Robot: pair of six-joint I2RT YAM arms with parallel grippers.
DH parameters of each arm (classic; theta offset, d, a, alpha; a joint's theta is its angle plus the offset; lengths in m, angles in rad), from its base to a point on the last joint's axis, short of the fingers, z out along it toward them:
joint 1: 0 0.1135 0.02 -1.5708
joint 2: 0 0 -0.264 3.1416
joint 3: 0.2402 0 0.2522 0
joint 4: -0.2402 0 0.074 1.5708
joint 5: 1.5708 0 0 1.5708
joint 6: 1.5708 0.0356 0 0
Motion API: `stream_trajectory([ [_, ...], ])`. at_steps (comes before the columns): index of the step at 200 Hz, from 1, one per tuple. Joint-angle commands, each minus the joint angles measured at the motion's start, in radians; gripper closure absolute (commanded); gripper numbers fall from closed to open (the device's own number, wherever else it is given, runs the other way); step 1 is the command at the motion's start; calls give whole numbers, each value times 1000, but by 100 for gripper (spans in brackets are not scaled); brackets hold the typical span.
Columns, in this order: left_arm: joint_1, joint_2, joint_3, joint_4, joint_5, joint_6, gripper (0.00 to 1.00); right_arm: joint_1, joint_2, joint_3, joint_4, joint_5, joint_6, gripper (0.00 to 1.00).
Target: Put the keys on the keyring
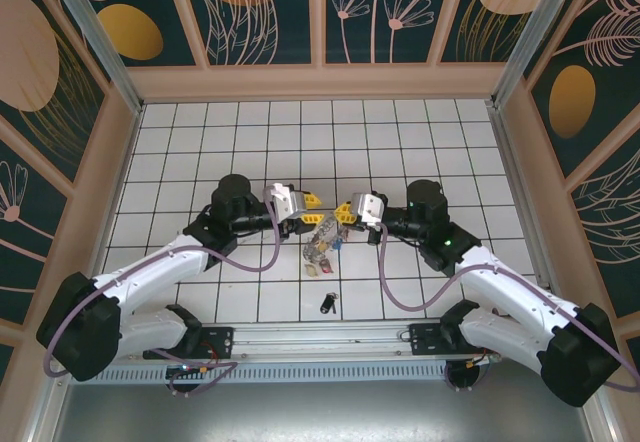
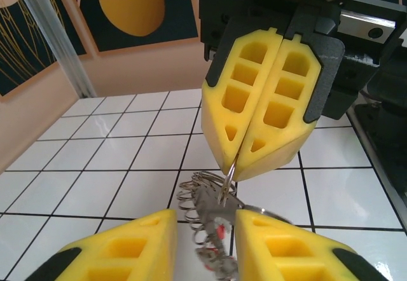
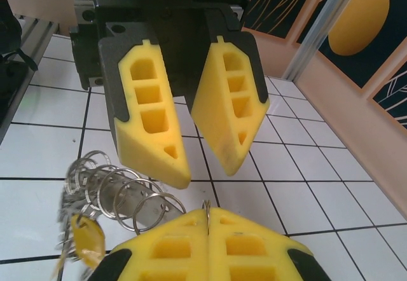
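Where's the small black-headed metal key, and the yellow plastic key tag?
Black-headed key (image 1: 328, 303): top external view, on its middle.
Yellow tag (image 3: 88, 235): right wrist view, hanging from the key bunch.

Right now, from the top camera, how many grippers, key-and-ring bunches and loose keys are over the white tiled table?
Yellow-fingered grippers: 2 (left gripper, right gripper)
Bunch of wire metal rings with coloured keys: 1
Loose black-headed key: 1
Total: 4

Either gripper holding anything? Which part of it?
Right gripper pinches a thin wire ring of the key bunch by its upper rim. Left gripper open, empty.
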Motion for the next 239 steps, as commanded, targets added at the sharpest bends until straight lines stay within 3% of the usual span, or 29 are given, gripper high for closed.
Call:
stream_trajectory([
  [1, -7, 11, 19, 44, 31, -17, 68, -11, 2, -9, 103, -49, 17, 100],
  [109, -40, 79, 61, 29, 60, -41, 70, -10, 6, -10, 96, -64, 17, 100],
  [128, -40, 81, 69, 17, 61, -36, 77, -8, 1, -9, 87, -67, 16, 100],
  [152, -40, 86, 88, -23, 62, -12, 100, -8, -8, -8, 70, -63, 9, 100],
  [164, -41, 84, 94, -42, 56, 4, 100, -7, -15, -4, 47, -57, -7, 100],
  [201, -41, 33, 97, -110, 0, 59, 100, -8, -30, 108, -306, -45, -165, 100],
  [210, -40, 25, 114, -163, -11, 88, 100, -9, -32, 132, -382, -19, -187, 85],
  [239, -41, -9, 143, -248, -46, 125, 100, -6, -36, 195, -541, 53, -262, 83],
])
